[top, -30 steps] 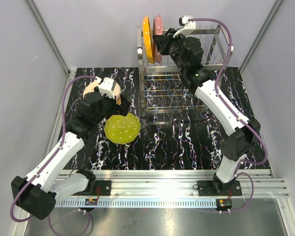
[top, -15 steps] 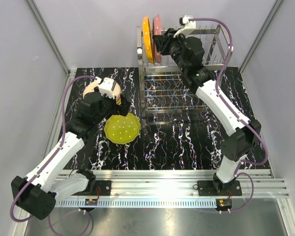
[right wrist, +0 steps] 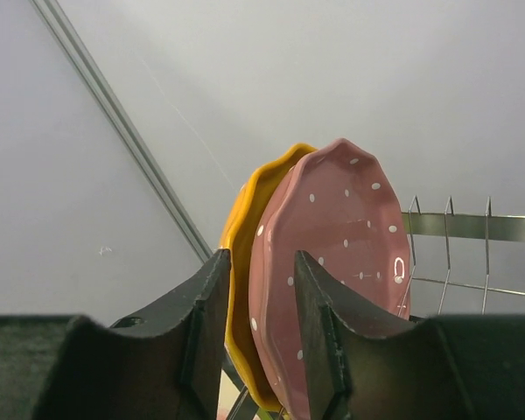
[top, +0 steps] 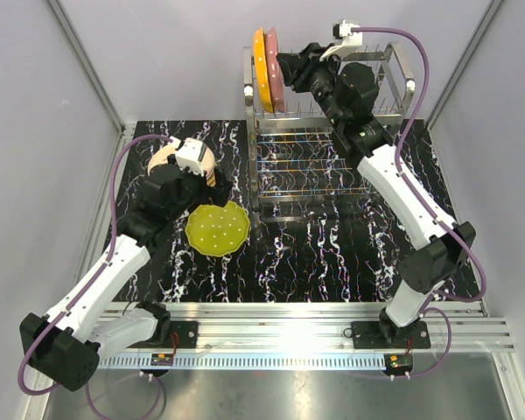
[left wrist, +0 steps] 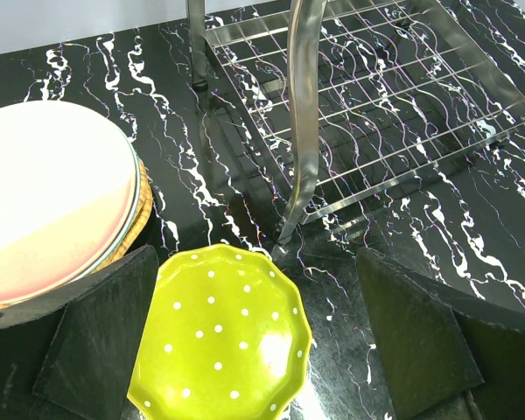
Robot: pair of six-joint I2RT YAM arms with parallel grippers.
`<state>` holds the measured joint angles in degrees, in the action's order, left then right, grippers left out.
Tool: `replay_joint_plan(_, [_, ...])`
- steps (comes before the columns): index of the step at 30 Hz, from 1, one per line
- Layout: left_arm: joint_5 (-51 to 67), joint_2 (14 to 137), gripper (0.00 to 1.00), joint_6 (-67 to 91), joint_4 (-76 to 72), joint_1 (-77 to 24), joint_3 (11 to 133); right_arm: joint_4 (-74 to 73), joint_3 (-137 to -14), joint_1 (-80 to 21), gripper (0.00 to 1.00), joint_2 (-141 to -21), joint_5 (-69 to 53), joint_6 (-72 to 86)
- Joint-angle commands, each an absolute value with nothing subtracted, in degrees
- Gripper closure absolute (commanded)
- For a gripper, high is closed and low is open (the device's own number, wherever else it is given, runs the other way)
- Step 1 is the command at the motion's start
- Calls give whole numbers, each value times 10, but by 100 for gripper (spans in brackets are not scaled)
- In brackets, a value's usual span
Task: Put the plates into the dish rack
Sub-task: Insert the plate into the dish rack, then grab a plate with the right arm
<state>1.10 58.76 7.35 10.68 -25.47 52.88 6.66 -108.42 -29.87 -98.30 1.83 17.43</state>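
Progress: the two-tier shiny steel wire dish rack (top: 332, 131), upper centre of the top view, has two plates in it. Both stand on edge in the prongs at the left end of its upper tier. No other plate is visible in the rack.

Left to load: a stack of round plates (left wrist: 52, 192) sits at left-centre on the black marbled tabletop (top: 332, 254). The top one is cream with a red motif, with pale blue and tan rims under it. Count not readable. A dotted lime-green scalloped plate (left wrist: 223, 341) lies flat just beside the stack, near the rack's leg. My read is that it's early, with most of the job ahead.

Racked pair: the dotted orange scalloped plate (top: 261, 61) is outermost. The dotted pink scalloped plate (right wrist: 341, 254) is right against it. Both are near upright and glossy.

Right gripper (right wrist: 261, 262): fingers slightly parted, in line with the pink rim. There's a gap on the orange side, so it looks released.

Left gripper (left wrist: 262, 341): spread wide above the lime plate, holding nothing.
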Motion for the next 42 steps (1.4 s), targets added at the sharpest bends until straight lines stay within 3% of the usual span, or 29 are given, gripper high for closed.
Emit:
replay_joint_plan(1, [2,582,1,72,84,-253,527,83,-1106,-294,57,-953,5,177])
replay_joint_plan(9, [-29,555,1,63,84,-252,522,38,-1085,-295,45,-891,-25,153])
replay_joint_plan(15, [-85,516,1,55,109,-252,524,-69,-1021,-295,44,-796,-115,90])
replay_joint_plan(23, [-164,427,1,76,157,-252,481,-166,-826,-323,46,-611,-229,77])
replay_joint_plan(28, [-220,360,1,79,179,-252,419,-188,-662,-416,43,-523,-181,96])
replay_joint_plan(33, [-286,310,1,62,154,-256,380,-180,-516,-492,40,-511,-122,154])
replay_joint_plan(42, [-311,270,4,43,144,-284,367,-141,-508,-678,35,-611,100,212])
